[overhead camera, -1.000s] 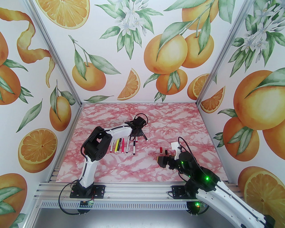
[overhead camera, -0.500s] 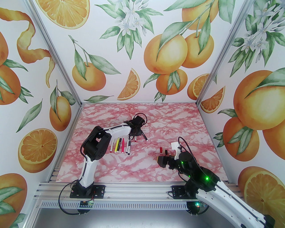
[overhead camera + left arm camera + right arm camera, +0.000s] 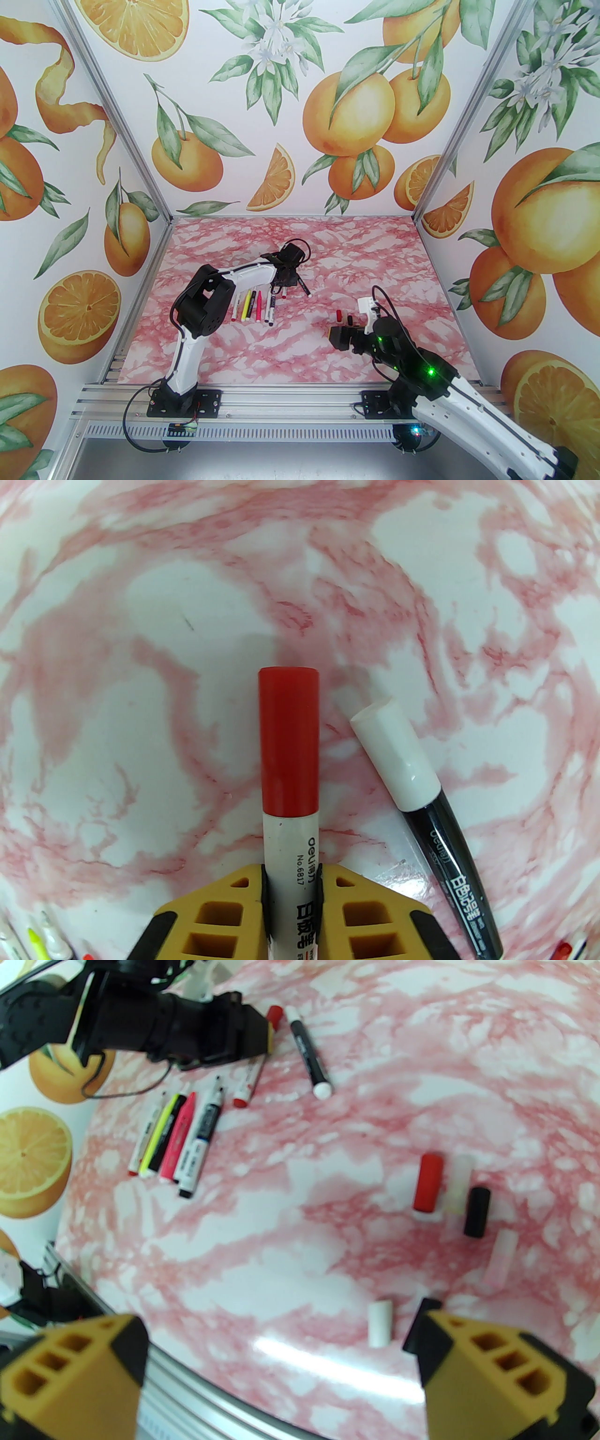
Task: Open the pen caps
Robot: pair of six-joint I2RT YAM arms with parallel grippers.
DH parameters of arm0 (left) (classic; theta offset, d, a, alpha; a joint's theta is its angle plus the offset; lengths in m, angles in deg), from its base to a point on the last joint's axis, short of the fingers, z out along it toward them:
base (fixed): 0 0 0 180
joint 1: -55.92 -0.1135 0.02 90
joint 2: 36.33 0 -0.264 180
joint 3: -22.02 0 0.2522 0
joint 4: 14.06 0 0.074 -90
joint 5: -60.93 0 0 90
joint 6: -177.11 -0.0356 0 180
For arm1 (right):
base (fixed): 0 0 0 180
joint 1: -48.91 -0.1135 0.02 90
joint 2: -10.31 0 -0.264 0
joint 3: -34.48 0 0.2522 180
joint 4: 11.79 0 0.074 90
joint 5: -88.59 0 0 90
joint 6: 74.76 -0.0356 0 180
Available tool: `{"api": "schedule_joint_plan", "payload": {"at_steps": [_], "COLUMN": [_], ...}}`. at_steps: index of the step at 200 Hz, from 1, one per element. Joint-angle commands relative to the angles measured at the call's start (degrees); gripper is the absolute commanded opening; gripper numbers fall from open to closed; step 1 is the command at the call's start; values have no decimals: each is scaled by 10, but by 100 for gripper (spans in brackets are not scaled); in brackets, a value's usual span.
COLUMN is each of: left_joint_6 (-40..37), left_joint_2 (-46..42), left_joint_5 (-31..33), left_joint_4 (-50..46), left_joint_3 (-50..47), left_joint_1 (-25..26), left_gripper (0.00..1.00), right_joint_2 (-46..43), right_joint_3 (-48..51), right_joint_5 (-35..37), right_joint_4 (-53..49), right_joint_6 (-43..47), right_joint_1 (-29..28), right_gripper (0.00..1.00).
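Red cap (image 3: 289, 742) on white marker (image 3: 291, 850) — left gripper (image 3: 290, 888) clamped on its barrel, over pink marble table (image 3: 140, 597). Right gripper (image 3: 281, 1363) spread wide above separate caps: loose red cap (image 3: 428, 1182), black cap (image 3: 477, 1211), white cap (image 3: 379, 1323) — lying well right of pen row (image 3: 173, 1143).

light: bright, even | shadows: soft | glare: streak on table (image 3: 328, 1372) | wrist views: fisheye, blurred edges

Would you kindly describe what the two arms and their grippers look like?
The left arm and right arm have white shells, black joints and thin black cables; the right arm shows green lights. The left gripper and right gripper carry yellow, hollow-celled fingers edged in black.
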State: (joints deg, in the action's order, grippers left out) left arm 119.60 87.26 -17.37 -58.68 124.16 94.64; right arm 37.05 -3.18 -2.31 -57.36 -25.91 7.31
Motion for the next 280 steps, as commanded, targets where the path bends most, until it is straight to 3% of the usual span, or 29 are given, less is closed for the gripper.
{"api": "schedule_joint_plan", "payload": {"at_steps": [1,25,67,91,132,182,280], "left_joint_6": [-40,-76,-109,-94,-73,-94,-69], "left_joint_2": [-20,-76,-204,-279,-382,-458,-444], "left_joint_5": [-31,-65,-227,-322,-419,-519,-543], "left_joint_4": [-7,15,133,226,306,339,374], "left_joint_3": [-10,-43,-176,-266,-364,-429,-422], "left_joint_1": [-6,-7,-9,-9,-10,-3,46], "left_gripper": [14,14,14,14,15,16,16], "right_joint_2": [0,19,39,59,120,175,256], "right_joint_3": [-2,-4,-23,-37,-60,-73,-112], "right_joint_5": [-2,-3,-15,-28,-60,-109,-143], "right_joint_4": [50,90,134,155,192,241,299], "right_joint_6": [-39,-84,-109,-118,-120,-121,-110], "right_joint_1": [-3,-3,-3,1,22,56,56], "right_gripper": [99,97,96,91,86,78,72]}}
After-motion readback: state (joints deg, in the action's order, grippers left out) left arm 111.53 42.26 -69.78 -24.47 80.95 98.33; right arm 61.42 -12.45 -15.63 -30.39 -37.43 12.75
